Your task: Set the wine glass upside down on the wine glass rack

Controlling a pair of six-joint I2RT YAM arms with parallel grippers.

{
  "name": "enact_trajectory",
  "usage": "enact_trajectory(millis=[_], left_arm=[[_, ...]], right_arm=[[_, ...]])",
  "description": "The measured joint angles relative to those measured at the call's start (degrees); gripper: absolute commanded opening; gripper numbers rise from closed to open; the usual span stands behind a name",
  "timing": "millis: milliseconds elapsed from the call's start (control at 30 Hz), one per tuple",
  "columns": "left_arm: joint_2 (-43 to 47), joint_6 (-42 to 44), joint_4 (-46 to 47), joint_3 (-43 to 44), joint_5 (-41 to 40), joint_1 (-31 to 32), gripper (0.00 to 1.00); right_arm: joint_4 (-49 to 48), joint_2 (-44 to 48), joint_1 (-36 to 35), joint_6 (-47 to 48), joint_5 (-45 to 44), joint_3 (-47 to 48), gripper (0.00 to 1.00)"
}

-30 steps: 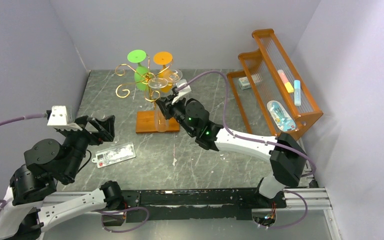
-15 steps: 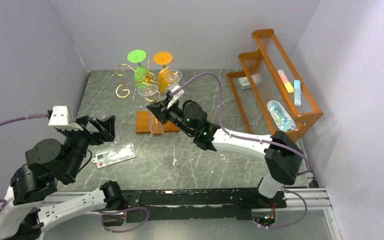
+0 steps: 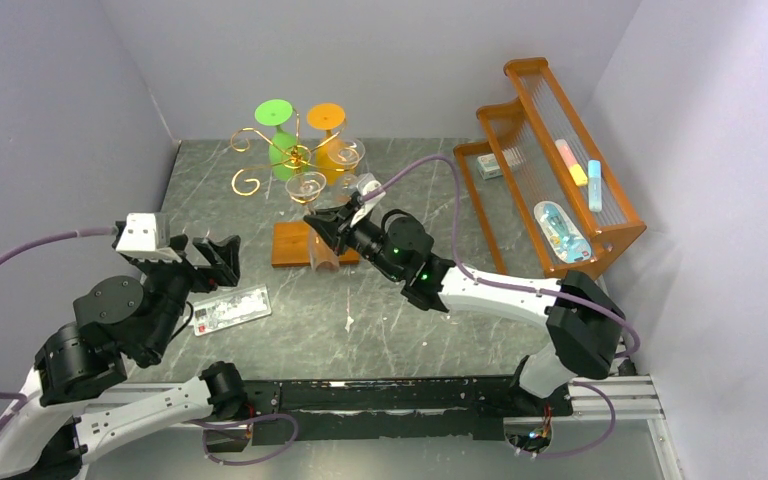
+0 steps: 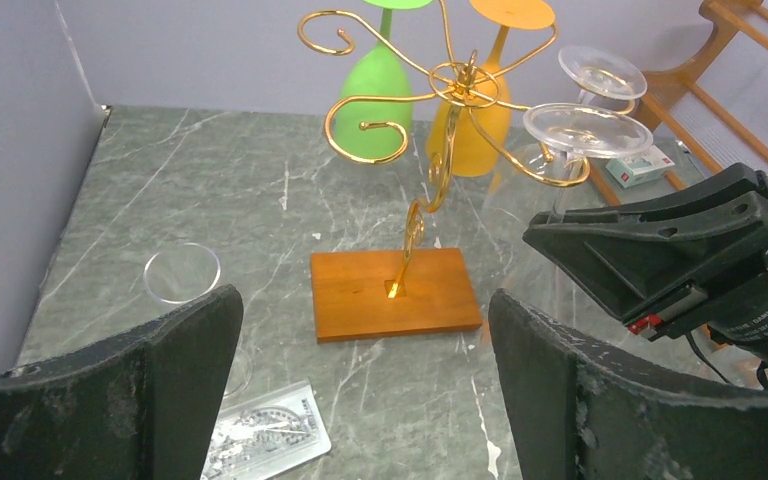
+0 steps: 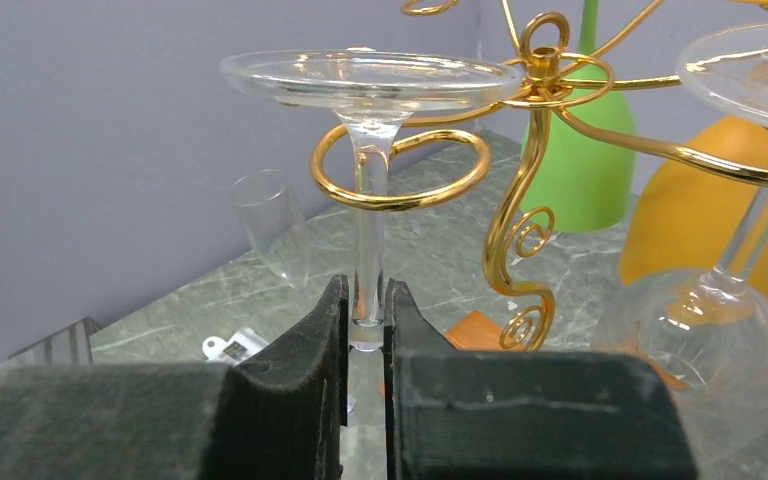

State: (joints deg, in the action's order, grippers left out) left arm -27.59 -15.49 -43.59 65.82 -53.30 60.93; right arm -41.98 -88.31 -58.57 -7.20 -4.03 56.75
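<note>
Nearest the table's front edge, the left gripper [image 3: 217, 254] is hanging with its jaws spread wide and nothing between them, above a flat clear packet [image 3: 228, 308]. It is standing well apart from the work.

Further in, the right gripper [image 5: 365, 320] is pinching the stem of the clear wine glass [image 5: 367, 200], its pads closed on the lower stem. The glass is pointing straight up and down: foot on top, bowl beneath the claw. The right arm is plainly the nearer one, and it is already carrying the piece.

Just beyond the fingers, the stem is appearing to pass through one curled arm of the wine glass rack [image 4: 438, 170]. The foot is sitting a little above that gold curl rather than on it. The coming move is likely turning on this gap: the curl is lying directly under the foot, so a straight lowering looks like what is needed.

The bowl is hiding below the fingers in the right wrist view. From above it is blurring into the rack's wooden base [image 4: 395, 292], so its clearance from the base is hard to judge. Whether the curl is fully encircling the stem is not certain either.

At the back, a green glass [image 3: 278, 140], an orange glass [image 3: 330, 140] and a second clear glass [image 3: 345, 152] are hanging inverted.
</note>
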Motion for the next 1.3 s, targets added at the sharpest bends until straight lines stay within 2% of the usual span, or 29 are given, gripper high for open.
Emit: enact_trajectory(millis=[200,500,567,733,900,1167,1300], left_arm=[[-0.5,-0.5,0.0,-0.4,0.5,0.0,0.96],[-1.2,-1.2,0.0,-1.0,1.0,0.0,0.96],[-1.2,-1.3,0.0,-1.1,1.0,0.0,0.96],[-1.2,-1.5,0.0,-1.1,1.0,0.0,0.96],[-1.4,-2.0,-0.1,-1.1,1.0,0.0,0.96],[-2.0,-3.0,-0.4,-1.1,2.6,0.0,0.96],[-1.5,-4.1,-0.1,-3.2,4.7,0.0,0.96]], right_arm=[[0.5,-0.9,0.0,0.2,-2.9,1.5,0.0],[2.4,-3.8,0.0,0.2,-5.0,2.6,0.13],[2.4,-3.8,0.0,0.2,-5.2,2.6,0.22],[1.8,-3.7,0.0,-0.1,-5.7,2.1,0.56],[1.1,-0.8,0.0,0.6,-5.4,-2.5,0.7],[9.4,12.1,0.0,1.2,-3.8,-7.5,0.71],[23.0,19.8,0.0,-1.5,-7.7,-5.7,0.69]])
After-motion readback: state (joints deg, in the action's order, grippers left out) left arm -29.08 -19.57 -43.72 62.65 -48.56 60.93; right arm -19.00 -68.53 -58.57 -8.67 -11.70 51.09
